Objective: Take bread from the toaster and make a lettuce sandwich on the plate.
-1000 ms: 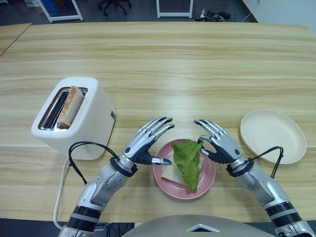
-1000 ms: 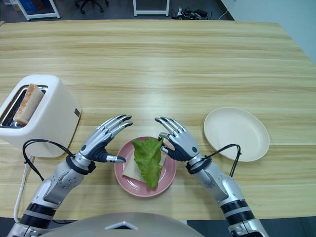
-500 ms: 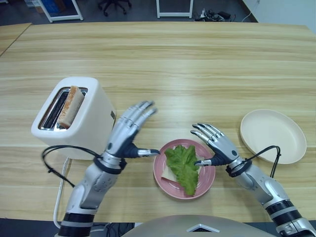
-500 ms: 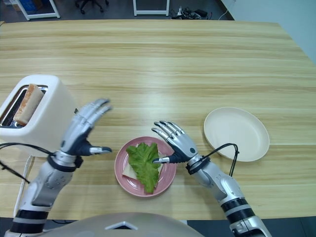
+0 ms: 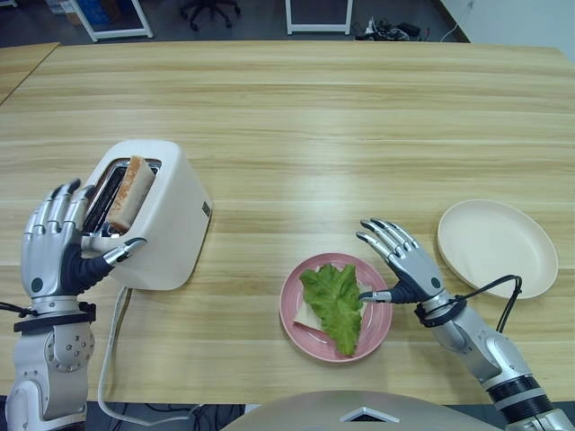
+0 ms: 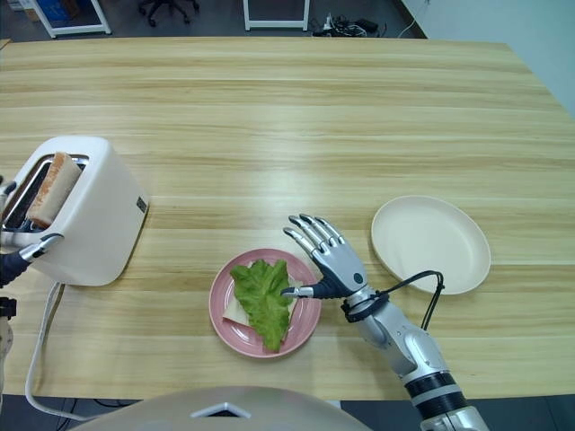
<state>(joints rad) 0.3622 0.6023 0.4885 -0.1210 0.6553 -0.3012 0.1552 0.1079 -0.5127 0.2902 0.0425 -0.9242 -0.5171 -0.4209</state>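
One layer of the sandwich had just been finished. On the pink plate, nearest the robot, the lettuce had been held up at an angle a second earlier and now lay flat across a slice of bread, whose pale corner showed at the leaf's left edge. The right hand had let the leaf go and rested just beside the plate's right rim, fingers spread and holding nothing, thumb tip close to the leaf.

The left hand had swung away from the plate and stood at the toaster's left side, fingers loosely extended and gripping nothing, thumb near the casing. That move suggested the top slice was the next aim. One piece of toasted bread stood upright in the toaster's slot, its upper edge well above the top, so it looked easy to pinch.

Farther right, well apart from the pink plate, sat a cream plate on the wooden table.
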